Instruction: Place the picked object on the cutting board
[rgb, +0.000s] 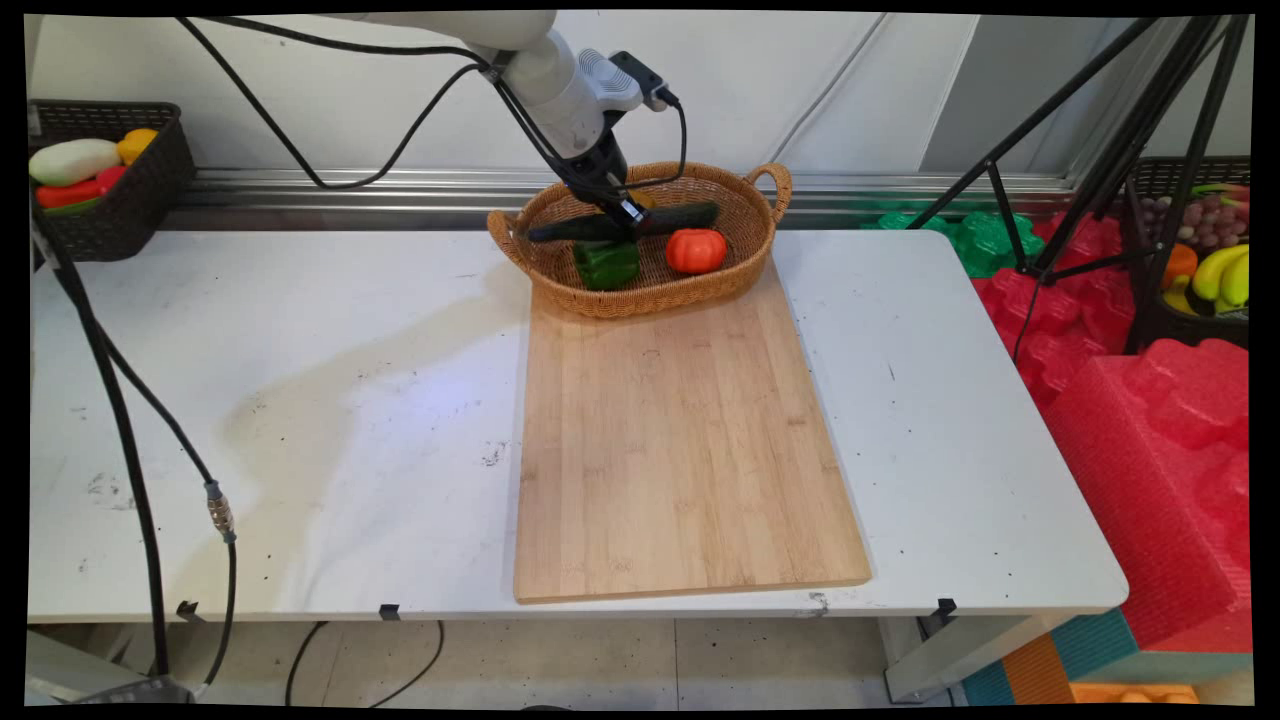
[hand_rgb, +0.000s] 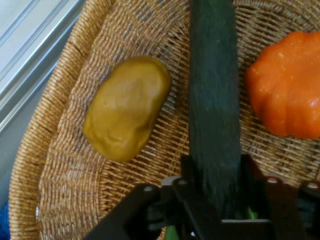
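Note:
My gripper (rgb: 622, 213) is down inside a wicker basket (rgb: 745, 272) at the far end of the wooden board, shut on a long dark green cucumber (rgb: 680, 217) that lies level across the basket. In the hand view the cucumber (hand_rgb: 214, 100) runs up from between my fingers (hand_rgb: 192, 192). Just below it in the main view sit a green pepper (rgb: 605, 264) and an orange pumpkin (rgb: 696, 250). A yellow-brown potato (hand_rgb: 127, 107) lies on the basket floor (hand_rgb: 65, 165) left of the cucumber in the hand view, and the pumpkin (hand_rgb: 287, 85) is on its right.
A bamboo cutting board (rgb: 680, 440) lies lengthwise on the white table (rgb: 300, 400), its far end under the basket. A dark basket of toy produce (rgb: 100, 175) stands at the back left. A tripod (rgb: 1100, 150), red foam blocks (rgb: 1150, 420) and a fruit crate (rgb: 1205, 250) are off the right side.

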